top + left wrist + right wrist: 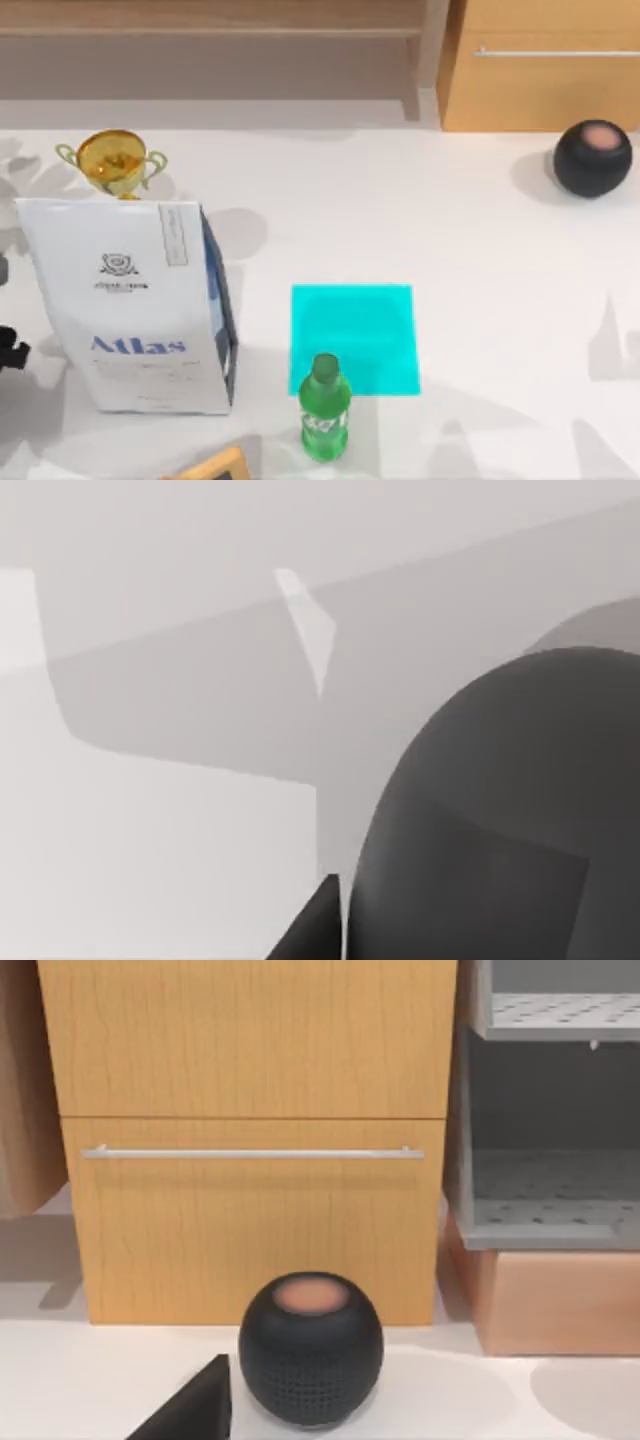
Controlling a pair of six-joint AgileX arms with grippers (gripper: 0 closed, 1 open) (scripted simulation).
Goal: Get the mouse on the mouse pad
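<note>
— Where is the mouse to be found?
— A grey rounded form, probably the mouse (500, 810), is seen close against the left hand (315, 930), judged left of the mouse pad (352, 338). Whether it is held cannot be told.

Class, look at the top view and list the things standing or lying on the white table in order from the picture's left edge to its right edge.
Gold trophy cup → white Atlas bag → cyan mouse pad → black ball with a pinkish top. The green bottle overlaps the pad's span, so it is left out.
</note>
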